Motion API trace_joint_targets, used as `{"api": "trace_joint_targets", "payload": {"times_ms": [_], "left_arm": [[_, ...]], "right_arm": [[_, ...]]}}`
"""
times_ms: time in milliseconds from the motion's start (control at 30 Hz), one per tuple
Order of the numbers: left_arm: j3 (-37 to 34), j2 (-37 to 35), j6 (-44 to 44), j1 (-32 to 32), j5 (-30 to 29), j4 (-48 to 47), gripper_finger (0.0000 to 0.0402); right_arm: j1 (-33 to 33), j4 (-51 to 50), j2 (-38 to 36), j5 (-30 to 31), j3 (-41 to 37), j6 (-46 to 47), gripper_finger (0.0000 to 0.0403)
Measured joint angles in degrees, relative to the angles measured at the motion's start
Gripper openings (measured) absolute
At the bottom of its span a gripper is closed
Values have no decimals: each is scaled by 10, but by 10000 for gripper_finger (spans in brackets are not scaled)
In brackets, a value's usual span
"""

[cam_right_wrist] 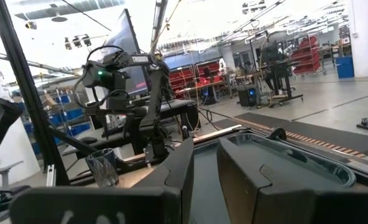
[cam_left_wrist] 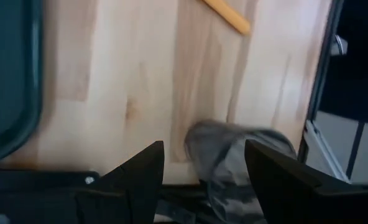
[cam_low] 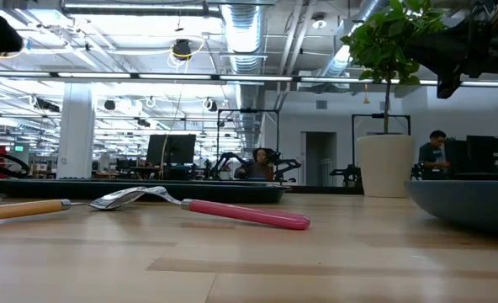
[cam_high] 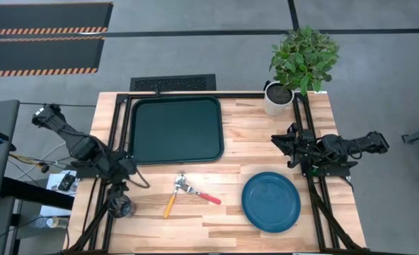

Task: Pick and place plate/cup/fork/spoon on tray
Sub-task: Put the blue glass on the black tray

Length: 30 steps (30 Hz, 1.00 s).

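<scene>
The dark green tray [cam_high: 175, 129] lies at the table's far left. The teal-blue plate [cam_high: 270, 201] lies flat at the near right. The red-handled fork [cam_high: 208, 197] and the orange-handled spoon [cam_high: 169, 206] lie on the table at near centre, their metal heads together. The small grey cup [cam_high: 120, 207] stands near the table's left edge. My left gripper [cam_high: 119, 190] is open just above the cup. In the left wrist view the cup [cam_left_wrist: 234, 149] shows blurred between the spread fingers, and I cannot tell whether they touch it. My right gripper [cam_high: 282, 145] is partly open and empty, raised at the table's right side.
A white pot with a green plant [cam_high: 279, 98] stands at the far right corner. Black frame rails run along the table's left edge [cam_high: 114, 142] and right edge [cam_high: 310, 142]. Bare wood lies between the tray and the plate [cam_high: 238, 156].
</scene>
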Motion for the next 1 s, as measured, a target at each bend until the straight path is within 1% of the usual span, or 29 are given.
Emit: {"api": "trace_joint_targets", "payload": {"times_ms": [200,300,400,500,667,1000], "left_arm": [[0,21,-44,-68,-16,0,210],[0,48,-44,-99,-16,1,210],[0,78,-42,-125,-16,1,210],[0,105,-21,-146,-22,-1,210],[0,140,-5,-159,-50,-11,210],[0,151,4,-162,-50,-15,210]], "right_arm": [[0,-21,0,0,0,0,97],[0,-22,0,1,0,0,97],[0,-23,0,16,0,-1,97],[-2,-23,0,28,0,-1,97],[-11,-23,0,28,0,-1,97],[-10,-26,0,28,0,-1,97]]}}
